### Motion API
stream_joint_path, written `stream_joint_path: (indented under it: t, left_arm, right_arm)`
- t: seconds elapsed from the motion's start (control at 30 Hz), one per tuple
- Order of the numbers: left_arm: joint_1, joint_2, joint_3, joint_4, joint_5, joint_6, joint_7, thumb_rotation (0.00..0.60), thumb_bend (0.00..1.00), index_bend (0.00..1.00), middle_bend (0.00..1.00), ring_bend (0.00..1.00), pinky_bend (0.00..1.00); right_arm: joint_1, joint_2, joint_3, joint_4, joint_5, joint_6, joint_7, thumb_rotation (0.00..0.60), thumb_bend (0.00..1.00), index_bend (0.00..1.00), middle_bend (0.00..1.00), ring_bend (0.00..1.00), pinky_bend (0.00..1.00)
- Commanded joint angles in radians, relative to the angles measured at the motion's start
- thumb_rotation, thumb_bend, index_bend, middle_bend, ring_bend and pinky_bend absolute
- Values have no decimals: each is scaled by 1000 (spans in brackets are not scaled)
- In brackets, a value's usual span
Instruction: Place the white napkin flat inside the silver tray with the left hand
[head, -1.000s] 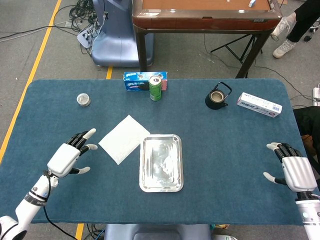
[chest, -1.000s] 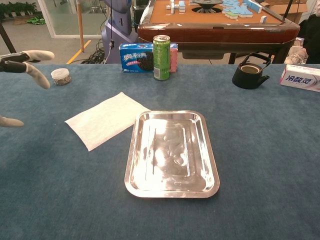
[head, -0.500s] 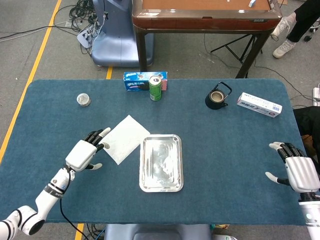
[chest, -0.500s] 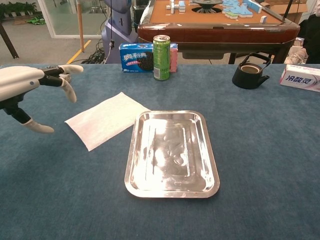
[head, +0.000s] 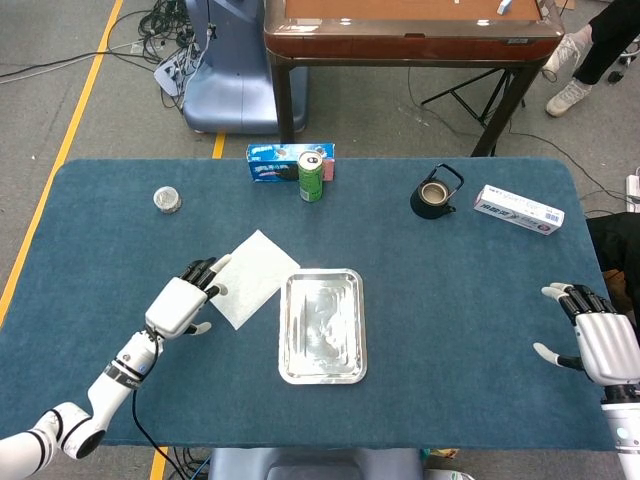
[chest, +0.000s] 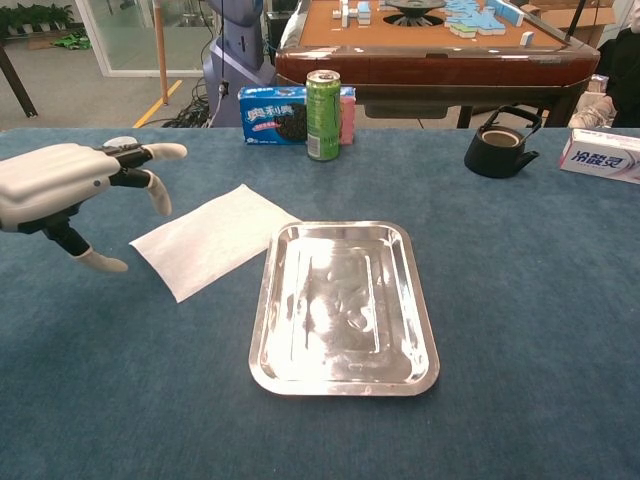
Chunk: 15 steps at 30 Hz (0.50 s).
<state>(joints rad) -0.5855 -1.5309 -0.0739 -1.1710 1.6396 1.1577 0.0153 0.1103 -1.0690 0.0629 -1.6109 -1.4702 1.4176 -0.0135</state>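
One napkin (chest: 212, 239), white, lies flat on the blue table (chest: 520, 300) left of centre, its right corner touching or just overlapping the left rim of the tray (chest: 343, 305); which of the two cannot be told. One tray, silver, holding nothing, sits near the middle of the table toward the front edge. Left hand (chest: 62, 188): fingers apart, nothing held, poised at the napkin's left edge, fingertips over or just short of the paper in the head view (head: 183, 302). Right hand (head: 600, 340): fingers spread, holding nothing, near the right front corner, well apart from the work. Step in hand, by judgement: the approach to the napkin, grasp not yet made. The next move calls for lowering the fingers onto the near edge, pinching the thin sheet without bunching it, then carrying it rightward over the rim and laying it out flat. Other items, all along the back edge: one blue biscuit box (chest: 280, 112), one green can (chest: 322, 101) standing in front of it, one black teapot (chest: 496, 145), one white box (chest: 602, 154) toward the right back corner, one small round jar (head: 167, 200) toward the left back corner. None stands between napkin and tray; the raised rim is the only likely snag for the sheet.
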Motion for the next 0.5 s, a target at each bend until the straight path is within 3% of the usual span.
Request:
stream_joint_path:
  t: [0.03,0.27,0.5]
  left_arm:
    - [-8,-11,3,11,-5,-4,13,600,96,384,0,0,112]
    - [-22,-35,5,27,-28,-22,24,600,98,417,0,0,122]
    - [-36,-64,8,59,-64,-65,53,600,161,423,0,0,139]
  right_arm:
    - [-1,1,1,0,0,1,2,600,69,251,242,168,265]
    - [-1,5,3,0,3,1,12,600,69,251,242,168,265]
    - [-2,8,4,2,5,1,20,600,69,251,242,168,265]
